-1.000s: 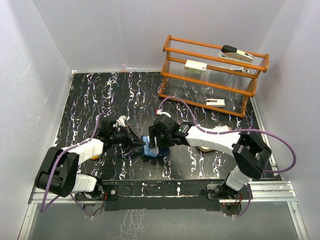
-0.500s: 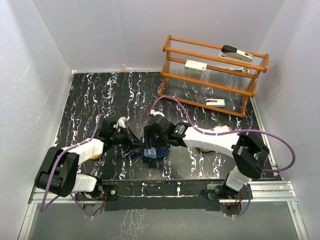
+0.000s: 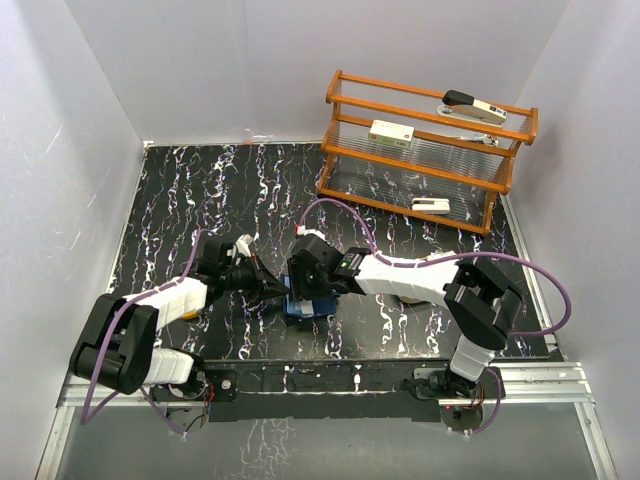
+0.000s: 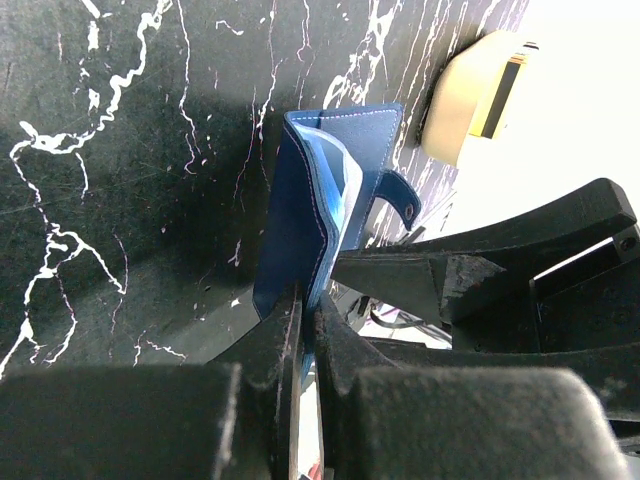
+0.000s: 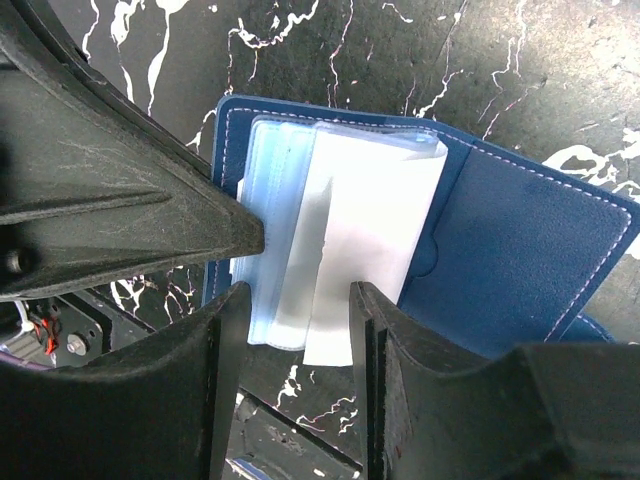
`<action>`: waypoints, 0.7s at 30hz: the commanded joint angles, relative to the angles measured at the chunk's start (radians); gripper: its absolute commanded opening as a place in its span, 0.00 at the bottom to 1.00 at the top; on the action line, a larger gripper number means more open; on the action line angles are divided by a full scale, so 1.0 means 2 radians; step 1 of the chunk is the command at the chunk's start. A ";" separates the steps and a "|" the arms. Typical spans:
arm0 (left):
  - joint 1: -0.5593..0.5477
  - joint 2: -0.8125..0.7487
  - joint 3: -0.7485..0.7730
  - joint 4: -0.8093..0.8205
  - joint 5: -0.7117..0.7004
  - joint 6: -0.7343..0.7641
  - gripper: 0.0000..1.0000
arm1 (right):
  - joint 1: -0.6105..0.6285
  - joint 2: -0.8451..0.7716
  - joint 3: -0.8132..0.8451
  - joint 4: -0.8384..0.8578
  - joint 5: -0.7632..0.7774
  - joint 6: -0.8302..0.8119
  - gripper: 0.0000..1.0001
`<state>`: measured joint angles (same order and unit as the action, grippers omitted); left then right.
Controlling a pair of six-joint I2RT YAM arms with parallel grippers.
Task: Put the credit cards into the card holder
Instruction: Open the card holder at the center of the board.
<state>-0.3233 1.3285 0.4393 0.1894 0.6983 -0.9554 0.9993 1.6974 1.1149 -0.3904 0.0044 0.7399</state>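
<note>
Currently the left tool (image 4: 308, 300) is clamping one cover of the card holder (image 4: 285, 210) held open above the tabletop (image 4: 120, 150), while the right tool (image 5: 300, 310), grip not determinable, is straddling a thin, probably slick credit card (image 5: 370, 210) at its sleeves; pinching the free edge seems best.

In the top view, the right end effector (image 3: 305, 292) hides most of the card holder (image 3: 296, 308).

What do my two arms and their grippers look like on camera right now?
The left arm and right arm both have black joint housings, white link covers and a looping purple cable. The left gripper and right gripper have matte black, tapered plastic fingers.
</note>
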 commanded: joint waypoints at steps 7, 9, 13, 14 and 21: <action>-0.002 -0.011 0.004 -0.010 0.017 0.005 0.00 | 0.000 0.009 -0.015 0.027 0.025 0.005 0.38; -0.002 -0.010 0.003 -0.012 0.016 0.009 0.00 | 0.000 0.003 -0.021 0.028 0.029 0.009 0.38; -0.002 -0.001 0.017 -0.051 0.002 0.037 0.00 | 0.000 -0.012 -0.023 0.018 0.048 0.012 0.38; -0.002 0.001 0.020 -0.056 0.001 0.042 0.00 | 0.000 -0.015 -0.020 0.014 0.052 0.010 0.38; -0.002 0.003 0.024 -0.077 -0.015 0.054 0.00 | 0.000 -0.037 -0.009 -0.043 0.118 0.007 0.40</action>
<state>-0.3233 1.3376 0.4591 0.0994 0.6773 -0.8749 0.9997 1.6958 1.0733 -0.4183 0.1120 0.7570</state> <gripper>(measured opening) 0.025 0.396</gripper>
